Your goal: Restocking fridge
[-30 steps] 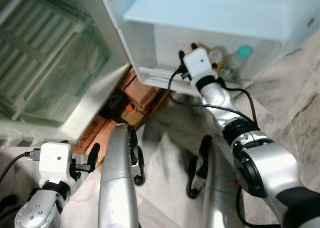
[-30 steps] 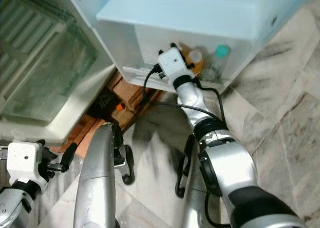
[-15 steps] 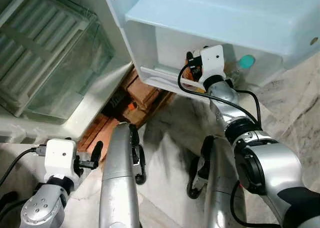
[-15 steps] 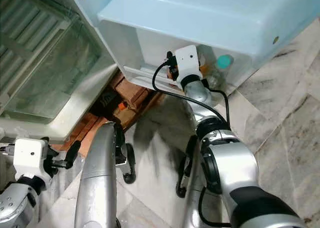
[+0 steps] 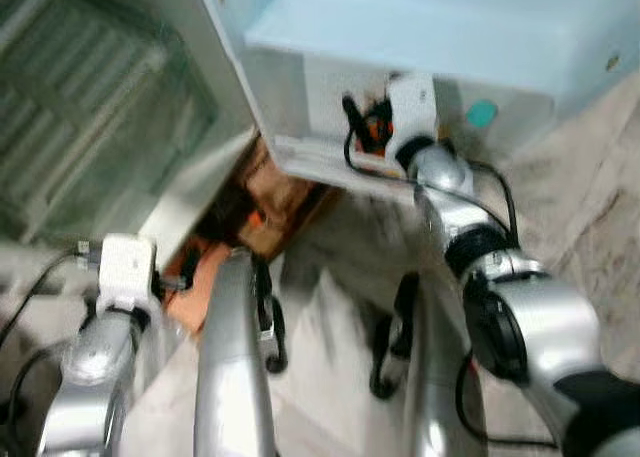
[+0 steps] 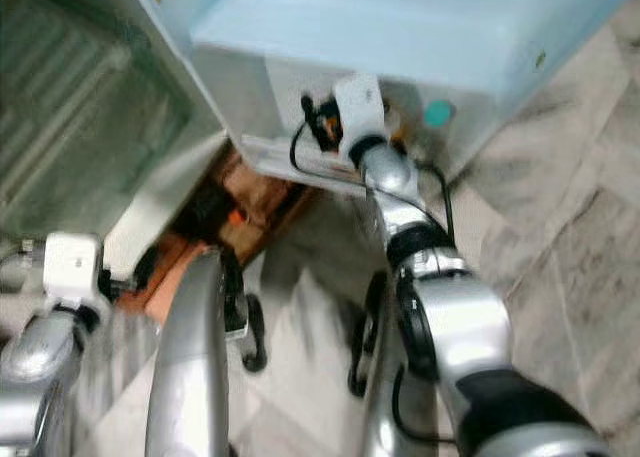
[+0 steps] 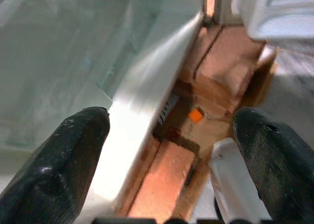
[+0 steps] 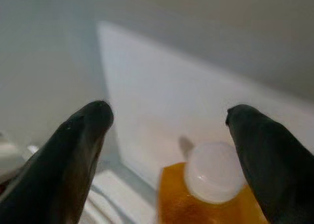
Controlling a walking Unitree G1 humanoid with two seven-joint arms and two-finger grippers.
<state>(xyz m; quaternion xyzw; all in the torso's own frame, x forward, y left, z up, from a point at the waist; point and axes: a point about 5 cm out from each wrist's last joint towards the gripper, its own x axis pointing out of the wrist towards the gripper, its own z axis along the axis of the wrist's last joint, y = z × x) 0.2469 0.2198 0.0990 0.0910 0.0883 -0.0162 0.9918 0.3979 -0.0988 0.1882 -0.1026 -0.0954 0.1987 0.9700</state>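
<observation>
In the head views, which are blurred, the right arm reaches forward into the lowest shelf of the open fridge door (image 5: pixel 430 27). The white wrist housing of the right gripper (image 5: pixel 358 117) sits just inside that door shelf (image 6: pixel 300 157), with an orange bottle (image 5: pixel 377 132) beside it and a teal-capped bottle (image 5: pixel 481 114) further to the robot's right in the same shelf. The fridge body (image 5: pixel 110 127) with its glass shelf stands at the left; wooden blocks (image 5: pixel 265 202) lie under it on the marble floor (image 6: pixel 560 237). The left arm is held low at the left edge, near the fridge base.

In the left wrist view, the left gripper (image 7: pixel 171 150) has its two black fingers spread wide with nothing between them. Beyond them are the white lower edge of the fridge body and the reddish wooden blocks.

In the right wrist view, the right gripper's fingers (image 8: pixel 83 145) are spread apart and hold nothing. The orange bottle, with its white cap (image 8: pixel 213 172), stands upright between and beyond the fingertips, against the white wall of the door shelf.
</observation>
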